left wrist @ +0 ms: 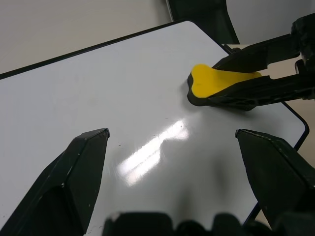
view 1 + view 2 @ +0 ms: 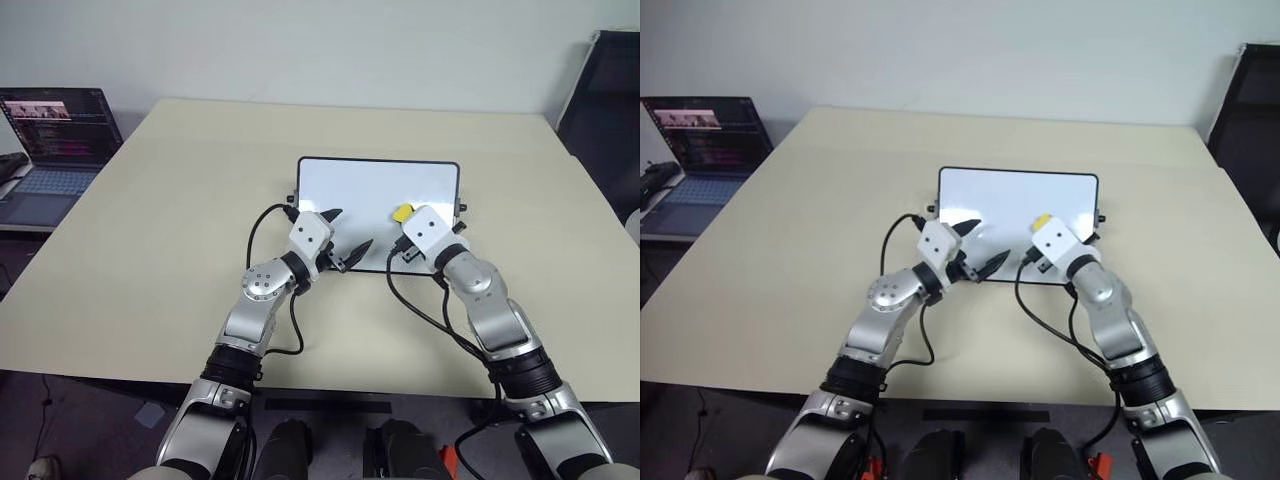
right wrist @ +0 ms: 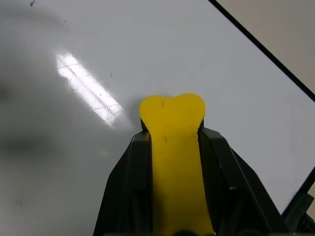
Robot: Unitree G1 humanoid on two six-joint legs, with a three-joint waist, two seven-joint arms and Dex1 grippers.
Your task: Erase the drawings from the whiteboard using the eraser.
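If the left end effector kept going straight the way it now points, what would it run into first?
Probably the eraser clamped in the right end effector, which lies ahead between the open left end effector's fingers, over the whiteboard. Depth is unclear, so it might skim the board's surface first.

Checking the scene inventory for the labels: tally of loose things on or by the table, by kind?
Glossy white rectangular whiteboard with thin black frame: 1
Small bright yellow eraser block with dark underside, clamped in the right tool: 1
Open laptop with lit dark screen, beside the table: 1
Total: 3
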